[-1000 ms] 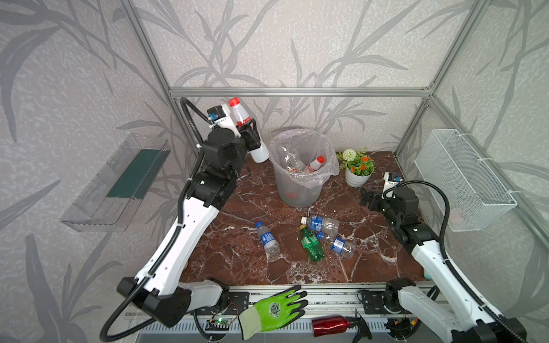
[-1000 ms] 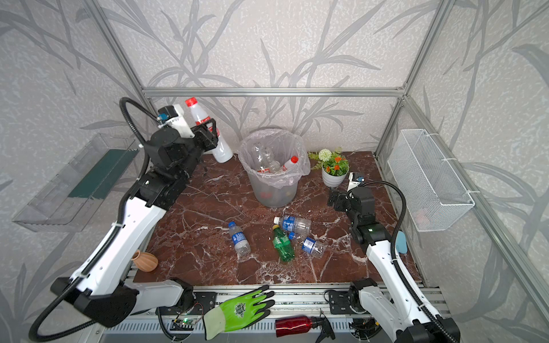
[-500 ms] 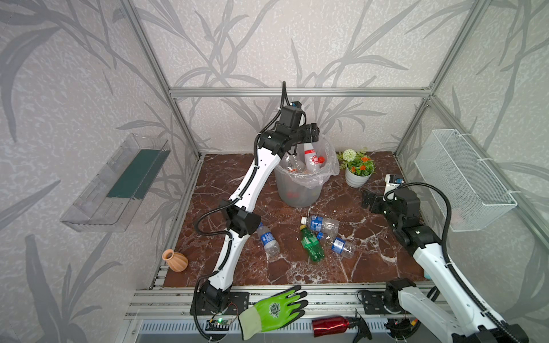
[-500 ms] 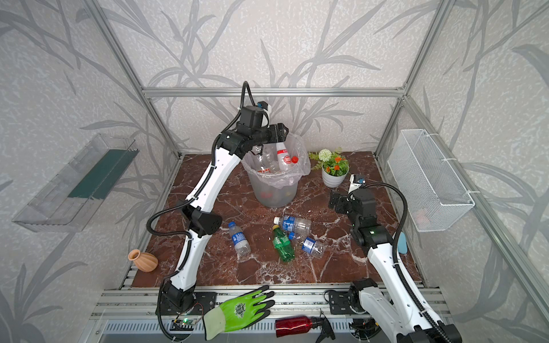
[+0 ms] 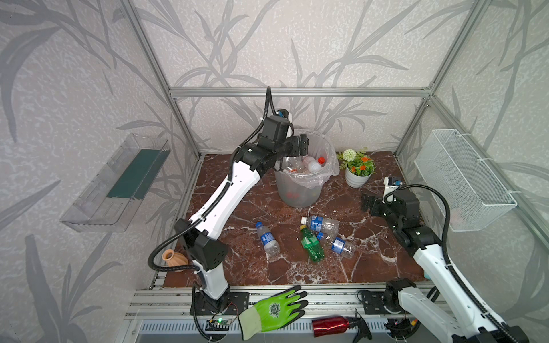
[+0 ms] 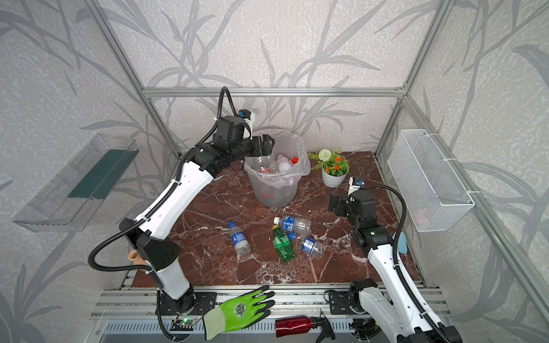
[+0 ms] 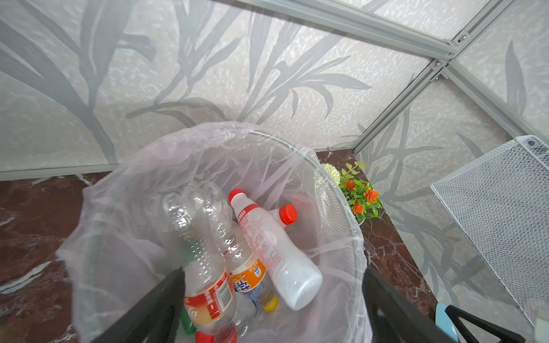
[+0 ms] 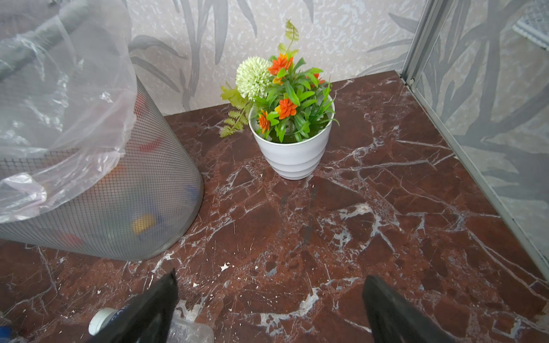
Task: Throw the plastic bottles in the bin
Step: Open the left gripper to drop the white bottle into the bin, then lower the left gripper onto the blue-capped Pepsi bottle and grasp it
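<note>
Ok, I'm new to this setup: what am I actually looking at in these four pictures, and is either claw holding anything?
Two white-and-black robot arms stand at the front of a marble table, each ending in a two-fingered gripper. The two wide pictures come from one overhead camera pair and show nearly the same scene. The other two come from cameras on the arms' wrists, looking out between the black fingers. The left gripper is open above the bin, holding nothing. Its wrist camera looks down on bottles inside, among them a white bottle with a red cap. The right gripper is open and empty, well above the table, facing the flower pot. Four bottles lie on the table: a lone clear bottle, a white-capped bottle, a green bottle and a blue-capped bottle.
</note>
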